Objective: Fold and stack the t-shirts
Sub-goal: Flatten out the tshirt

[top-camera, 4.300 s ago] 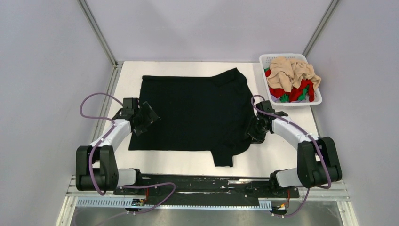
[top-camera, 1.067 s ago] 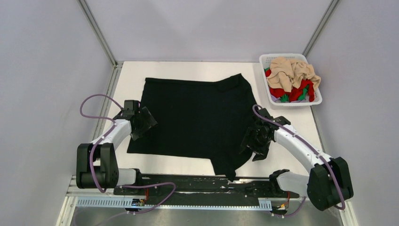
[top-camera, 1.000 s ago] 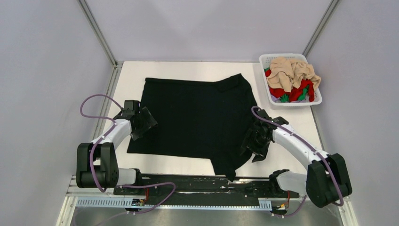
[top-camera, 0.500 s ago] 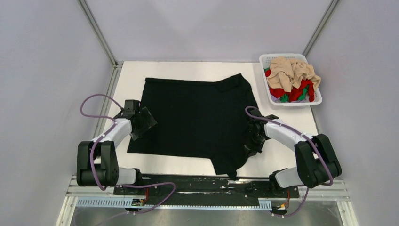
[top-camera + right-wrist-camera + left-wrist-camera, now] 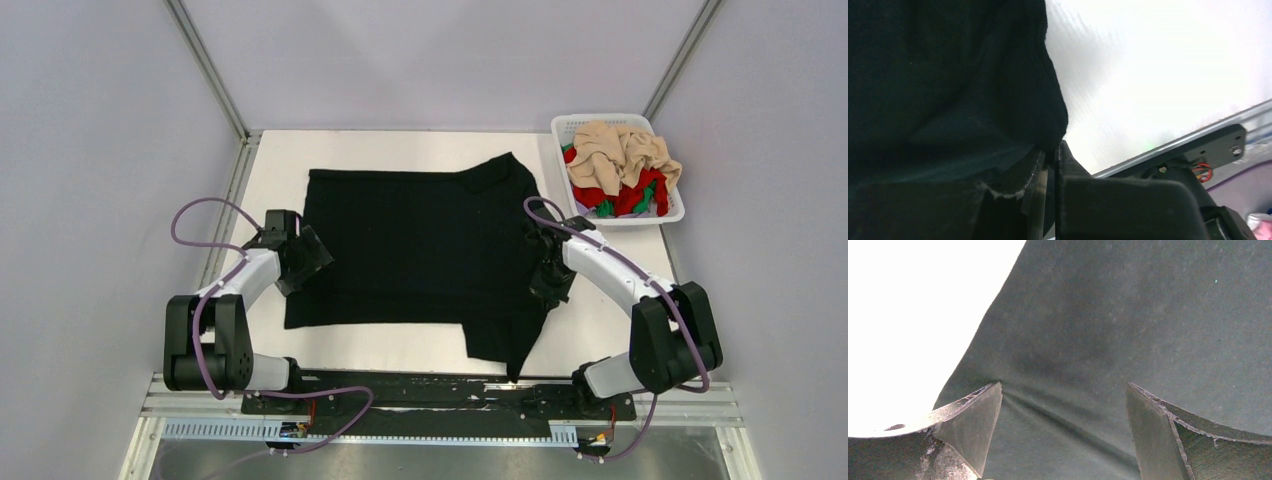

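A large black t-shirt point(image 5: 420, 240) lies spread on the white table, one sleeve point(image 5: 498, 338) hanging toward the near edge. My left gripper point(image 5: 303, 257) is open at the shirt's left edge; the left wrist view shows its two fingers point(image 5: 973, 415) wide apart, pressing on the black cloth point(image 5: 1128, 315). My right gripper point(image 5: 548, 270) is shut on the shirt's right edge; the right wrist view shows its fingers point(image 5: 1050, 165) pinching black fabric point(image 5: 948, 75). Beige point(image 5: 622, 150), red point(image 5: 610, 200) and green point(image 5: 645, 195) shirts lie crumpled in a basket.
The white lattice basket point(image 5: 565, 125) stands at the back right corner of the table. A metal rail point(image 5: 440, 395) runs along the near edge. Grey walls enclose the table on three sides.
My right gripper has risen a little, lifting the shirt's right edge. The shirt's near hem has stayed mostly straight. My left gripper has barely moved.
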`<move>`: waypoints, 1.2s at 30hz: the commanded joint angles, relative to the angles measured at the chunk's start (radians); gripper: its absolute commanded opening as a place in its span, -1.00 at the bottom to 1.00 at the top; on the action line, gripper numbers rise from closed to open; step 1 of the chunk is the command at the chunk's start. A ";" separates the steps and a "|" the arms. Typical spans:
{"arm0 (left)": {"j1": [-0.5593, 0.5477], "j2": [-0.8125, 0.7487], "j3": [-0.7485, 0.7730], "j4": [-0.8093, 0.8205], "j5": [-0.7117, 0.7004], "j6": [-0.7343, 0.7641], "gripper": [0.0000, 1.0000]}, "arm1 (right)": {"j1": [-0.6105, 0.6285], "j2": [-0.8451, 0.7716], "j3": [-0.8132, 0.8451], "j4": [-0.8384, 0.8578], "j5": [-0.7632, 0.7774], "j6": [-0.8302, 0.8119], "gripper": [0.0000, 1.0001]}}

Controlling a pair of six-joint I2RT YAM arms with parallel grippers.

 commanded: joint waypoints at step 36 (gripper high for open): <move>0.004 -0.278 0.002 -0.122 0.093 -0.003 1.00 | 0.496 0.036 -0.155 0.394 -0.456 -0.204 1.00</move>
